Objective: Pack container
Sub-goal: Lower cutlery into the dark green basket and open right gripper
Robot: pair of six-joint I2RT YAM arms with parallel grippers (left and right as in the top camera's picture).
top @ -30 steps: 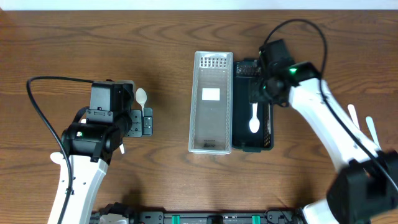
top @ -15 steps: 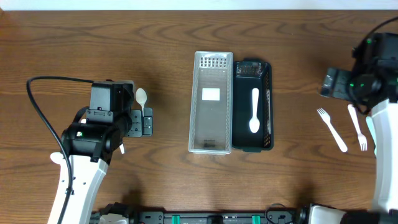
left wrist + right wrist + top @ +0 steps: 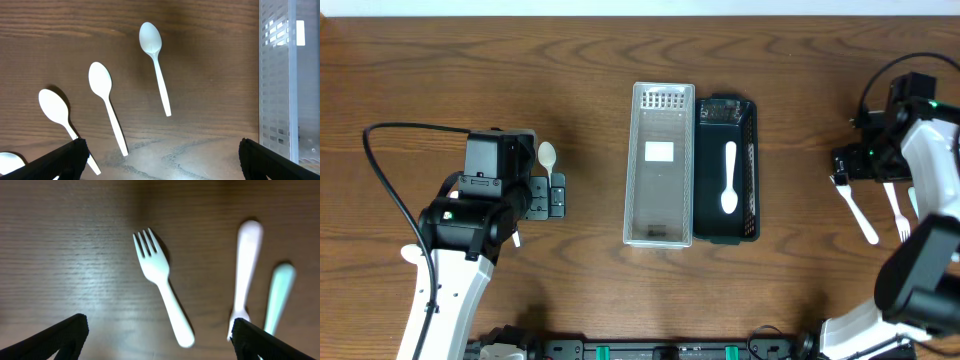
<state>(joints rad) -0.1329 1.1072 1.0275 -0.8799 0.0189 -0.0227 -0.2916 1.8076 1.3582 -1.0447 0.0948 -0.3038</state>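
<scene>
A clear plastic container (image 3: 660, 165) lies mid-table with a black slotted tray (image 3: 748, 170) against its right side. One white spoon (image 3: 728, 180) lies in the black tray. My left gripper (image 3: 558, 196) (image 3: 160, 161) is open and high over the table beside loose white spoons (image 3: 155, 60) (image 3: 106, 102) (image 3: 59, 116). My right gripper (image 3: 848, 165) (image 3: 160, 341) is open over a white fork (image 3: 161, 292) (image 3: 855, 212), holding nothing. A second fork (image 3: 245, 270) lies next to it.
A pale teal utensil (image 3: 277, 297) lies right of the forks, close to the table's right edge. One spoon bowl (image 3: 547, 155) shows beside the left wrist in the overhead view. A black cable (image 3: 380, 160) loops left of the left arm.
The right arm swung from above the black tray to the forks at the far right, its jaws now wide. The spoon stays in the tray. The left arm has not moved.
</scene>
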